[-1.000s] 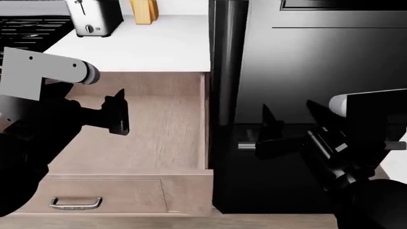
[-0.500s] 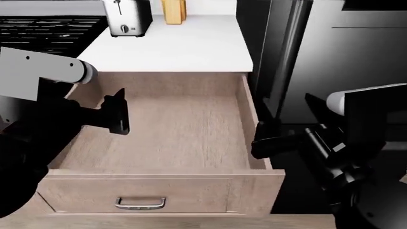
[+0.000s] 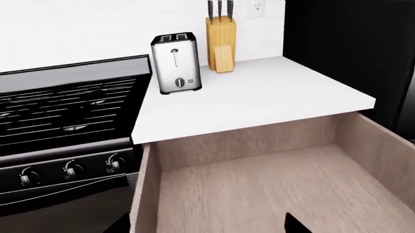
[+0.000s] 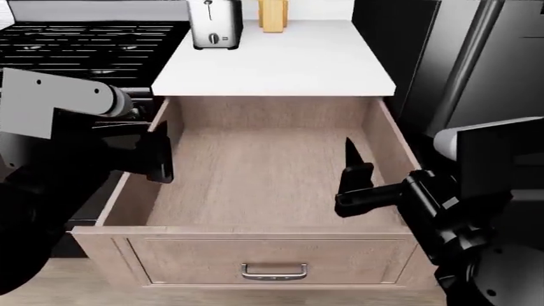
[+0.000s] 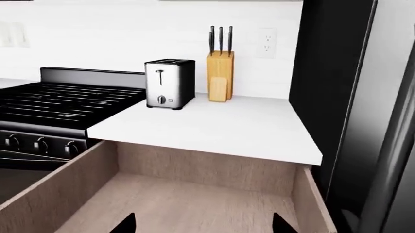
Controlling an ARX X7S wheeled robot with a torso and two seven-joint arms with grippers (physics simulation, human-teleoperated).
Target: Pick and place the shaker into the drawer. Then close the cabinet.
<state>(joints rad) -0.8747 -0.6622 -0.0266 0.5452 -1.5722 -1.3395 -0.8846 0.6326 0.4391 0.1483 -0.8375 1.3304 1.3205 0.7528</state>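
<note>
The drawer [image 4: 255,185] is standing fully extended beneath the white countertop [image 4: 272,60]. My left gripper [image 4: 157,156] and right gripper [image 4: 353,185] are hovering over its bare floor, jaws spread, holding nothing. The shaker is appearing in no view.

Evenly and brightly lit, flat like a render, with no clear single light source. Soft shade under the front edge of the white countertop [image 4: 272,64], falling on the back wall of the open light-brown wood-grain drawer [image 4: 255,172]. Pale vertical glare streaks on the tall glossy black appliance [image 4: 476,70]. Sharp throughout, no edge distortion.
</note>
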